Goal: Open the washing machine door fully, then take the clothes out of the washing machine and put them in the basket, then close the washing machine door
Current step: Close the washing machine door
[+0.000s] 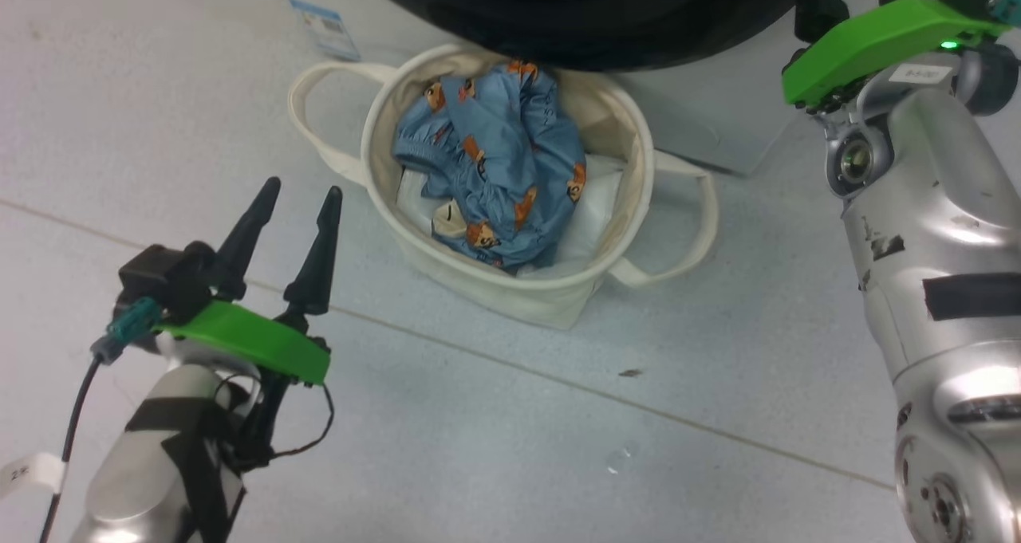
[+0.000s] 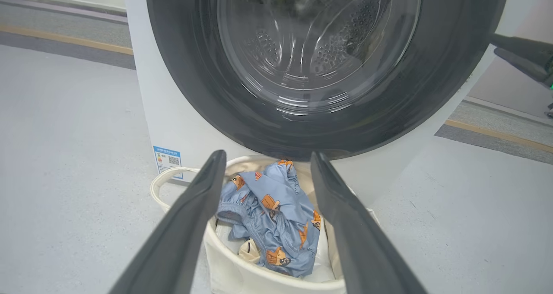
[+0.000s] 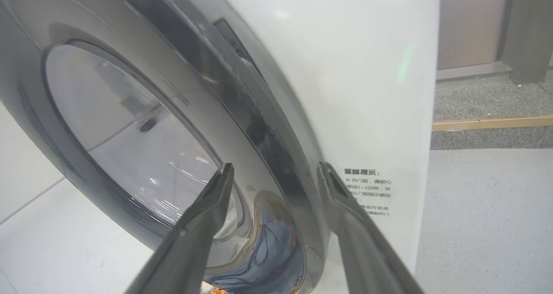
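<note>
Pale grey speckled floor (image 1: 478, 415) all round, crossed by a thin seam. Found the washing machine (image 2: 173, 125) white and boxy, with a blue sticker (image 2: 167, 159) at its lower front corner. Saw the washing machine door (image 2: 194, 69) lying against or very near the washer's front; could not tell whether latched. Noted the basket (image 1: 510, 292) just in front of the washer, below the door, with the clothes (image 1: 502, 176) bundled inside on a white sheet (image 1: 590, 208). Spotted the left pincer (image 1: 303, 192) further out from the washer than the basket, fingers spread apart, gripping nothing. Caught the right pincer (image 3: 276, 169) at the door's edge, likewise parted and empty; could not judge contact.
</note>
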